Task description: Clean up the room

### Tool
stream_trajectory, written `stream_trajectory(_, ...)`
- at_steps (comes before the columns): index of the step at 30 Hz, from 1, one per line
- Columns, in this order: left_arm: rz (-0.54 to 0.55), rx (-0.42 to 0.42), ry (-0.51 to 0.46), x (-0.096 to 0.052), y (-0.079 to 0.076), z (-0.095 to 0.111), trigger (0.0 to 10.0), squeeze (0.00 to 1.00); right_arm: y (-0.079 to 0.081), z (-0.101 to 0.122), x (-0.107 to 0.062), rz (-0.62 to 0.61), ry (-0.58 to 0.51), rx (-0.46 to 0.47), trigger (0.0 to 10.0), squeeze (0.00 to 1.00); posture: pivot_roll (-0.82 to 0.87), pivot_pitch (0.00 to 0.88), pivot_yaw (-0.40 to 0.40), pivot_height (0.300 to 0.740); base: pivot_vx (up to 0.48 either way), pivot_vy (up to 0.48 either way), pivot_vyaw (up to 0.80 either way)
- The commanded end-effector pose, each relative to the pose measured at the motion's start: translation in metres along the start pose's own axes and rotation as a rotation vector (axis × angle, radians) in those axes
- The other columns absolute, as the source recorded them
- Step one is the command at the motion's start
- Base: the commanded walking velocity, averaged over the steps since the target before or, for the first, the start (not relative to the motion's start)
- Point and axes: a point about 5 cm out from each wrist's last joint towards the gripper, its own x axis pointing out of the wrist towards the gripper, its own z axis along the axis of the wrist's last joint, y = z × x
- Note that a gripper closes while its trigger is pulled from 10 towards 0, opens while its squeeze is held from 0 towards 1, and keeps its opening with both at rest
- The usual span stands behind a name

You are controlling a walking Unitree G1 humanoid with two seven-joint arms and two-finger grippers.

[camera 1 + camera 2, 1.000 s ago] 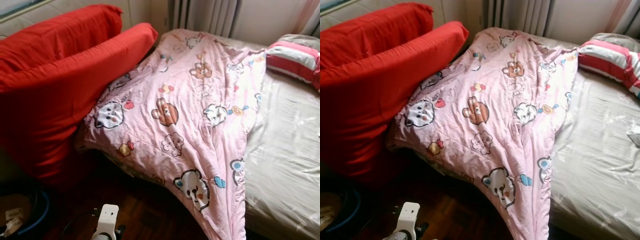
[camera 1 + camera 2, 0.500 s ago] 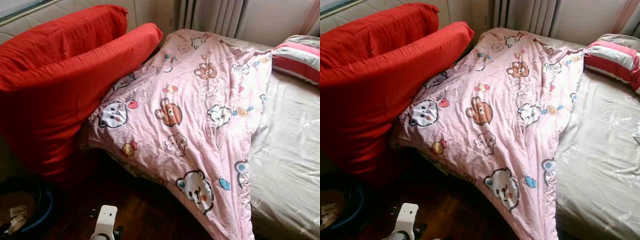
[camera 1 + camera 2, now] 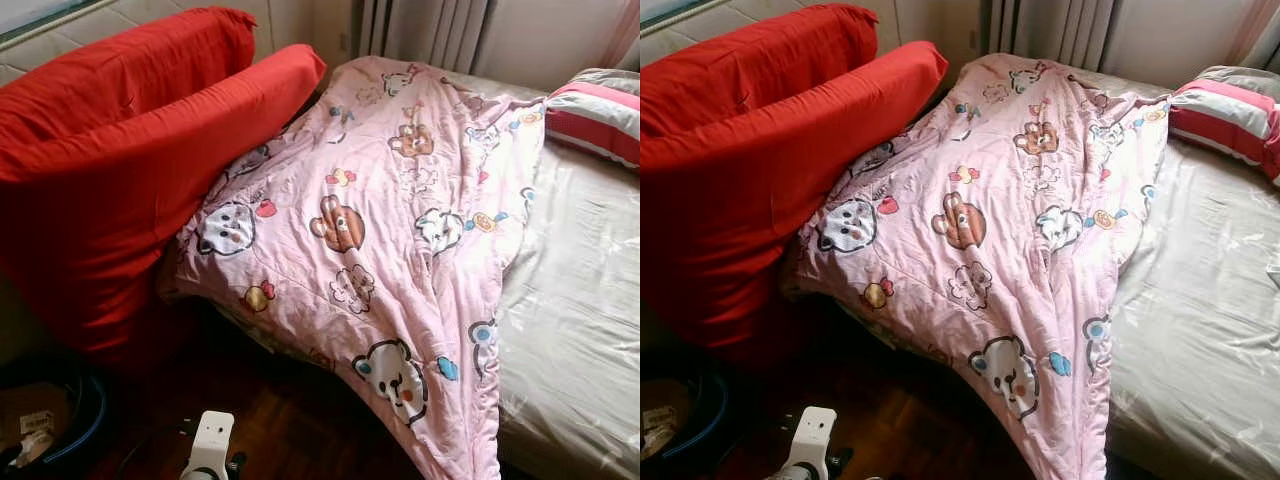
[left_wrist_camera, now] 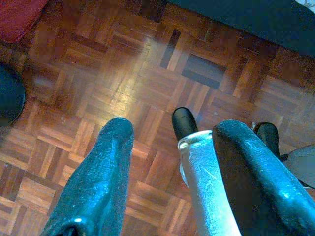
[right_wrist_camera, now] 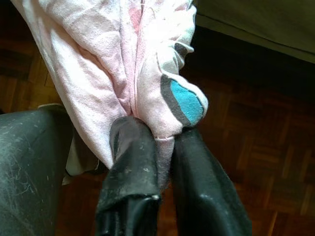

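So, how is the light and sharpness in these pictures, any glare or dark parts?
Eye views: sharp, bright on the pink quilt, sheen on the bed sheet, deep shade under the red cushion. Left wrist view: glare on the parquet floor, left gripper shiny. Right wrist view: quilt overexposed, floor dark.

head pair: down at bed point(image 3: 580, 300) | wrists: close, floor point(image 4: 123, 73)

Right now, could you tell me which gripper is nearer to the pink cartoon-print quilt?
Right. The right gripper is shut on the pink cartoon-print quilt; the left gripper hangs open above the wooden parquet floor.
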Motion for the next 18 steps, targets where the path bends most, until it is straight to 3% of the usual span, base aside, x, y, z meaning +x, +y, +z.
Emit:
stream_trajectory(1, 0.006, 0.01, 0.056, -0.003, 0.004, -0.013, 10.0, 0.0, -0.002, -0.006, -0.002, -0.016, 0.015, 0.011, 10.0, 1.0, -0.11, 0.148, 0.017, 0.74, 0.0, 0.0, 0.0)
stream_trajectory(9, 0.006, 0.012, 0.058, -0.003, 0.004, -0.013, 10.0, 0.0, -0.009, 0.003, -0.001, -0.076, -0.042, 0.024, 10.0, 1.0, -0.11, 0.147, 0.018, 0.74, 0.0, 0.0, 0.0)
stream_trajectory(11, 0.006, 0.012, 0.058, -0.003, 0.004, -0.013, 10.0, 0.0, -0.01, 0.019, 0.0, -0.087, -0.137, 0.042, 10.0, 1.0, -0.11, 0.147, 0.018, 0.74, 0.0, 0.0, 0.0)
stream_trajectory(15, 0.006, 0.012, 0.058, -0.003, 0.004, -0.013, 10.0, 0.0, -0.009, 0.025, 0.001, -0.082, -0.172, 0.049, 10.0, 1.0, -0.11, 0.147, 0.018, 0.74, 0.0, 0.0, 0.0)
stream_trajectory(18, 0.006, 0.013, 0.059, -0.003, 0.004, -0.014, 10.0, 0.0, -0.002, 0.044, 0.0, -0.055, -0.297, 0.056, 10.0, 1.0, -0.11, 0.147, 0.017, 0.74, 0.0, 0.0, 0.0)
